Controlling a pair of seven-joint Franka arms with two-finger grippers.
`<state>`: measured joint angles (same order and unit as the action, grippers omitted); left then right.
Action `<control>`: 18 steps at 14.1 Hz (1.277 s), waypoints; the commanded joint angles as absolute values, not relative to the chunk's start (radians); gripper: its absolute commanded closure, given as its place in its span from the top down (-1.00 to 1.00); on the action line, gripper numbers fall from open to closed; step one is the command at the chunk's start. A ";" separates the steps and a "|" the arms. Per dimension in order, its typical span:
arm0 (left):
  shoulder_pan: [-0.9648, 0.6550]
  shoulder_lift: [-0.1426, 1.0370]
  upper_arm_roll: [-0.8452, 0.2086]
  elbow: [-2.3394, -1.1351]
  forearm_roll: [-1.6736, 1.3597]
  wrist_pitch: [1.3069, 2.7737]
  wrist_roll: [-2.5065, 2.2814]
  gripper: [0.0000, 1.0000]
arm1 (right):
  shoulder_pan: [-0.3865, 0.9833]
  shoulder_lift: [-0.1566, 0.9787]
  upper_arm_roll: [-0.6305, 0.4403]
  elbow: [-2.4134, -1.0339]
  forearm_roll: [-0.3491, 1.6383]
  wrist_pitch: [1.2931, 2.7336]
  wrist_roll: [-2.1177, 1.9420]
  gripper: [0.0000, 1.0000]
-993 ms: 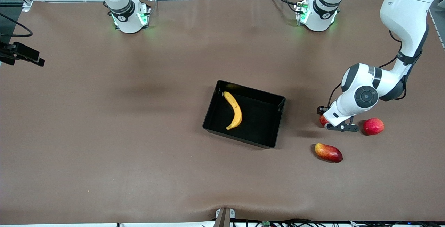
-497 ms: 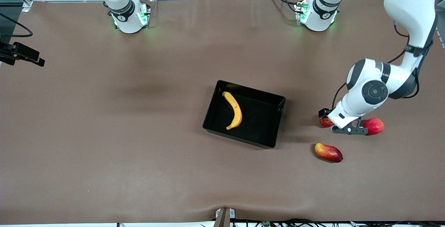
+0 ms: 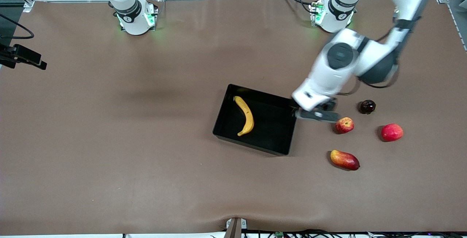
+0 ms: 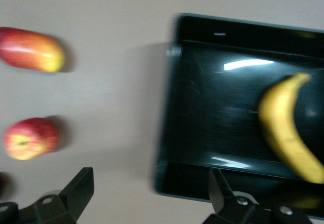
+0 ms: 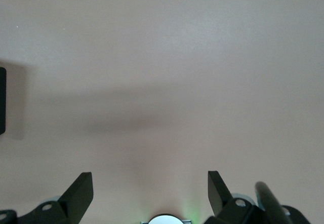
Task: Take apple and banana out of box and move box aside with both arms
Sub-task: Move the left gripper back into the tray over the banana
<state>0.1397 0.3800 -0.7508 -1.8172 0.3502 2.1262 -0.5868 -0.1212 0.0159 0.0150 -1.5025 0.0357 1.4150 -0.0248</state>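
The black box [image 3: 273, 130] sits mid-table with the yellow banana [image 3: 245, 116] lying inside it. The small red apple [image 3: 344, 125] rests on the table beside the box, toward the left arm's end. My left gripper [image 3: 316, 115] hangs open and empty over the box's wall on that side, between box and apple. The left wrist view shows the box [image 4: 212, 112], the banana [image 4: 289, 127] and the apple [image 4: 29, 138], with the left gripper [image 4: 150, 189] wide apart. My right gripper [image 5: 150, 184] is open over bare table by its base and waits.
A plain red round fruit [image 3: 392, 132], a red-yellow mango [image 3: 344, 159] and a small dark round fruit [image 3: 367, 106] lie around the apple. The mango [image 4: 31, 49] also appears in the left wrist view. My right gripper hangs at the table edge at the right arm's end.
The left gripper opened and swung away from the apple toward the box. The apple and the dark fruit, earlier covered by the arm, now show. The right arm has not moved.
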 commanded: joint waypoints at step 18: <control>-0.426 0.887 -0.382 -1.456 0.439 2.249 -0.736 -0.95 | -0.150 0.015 0.018 -1.506 0.057 1.402 -0.031 1.00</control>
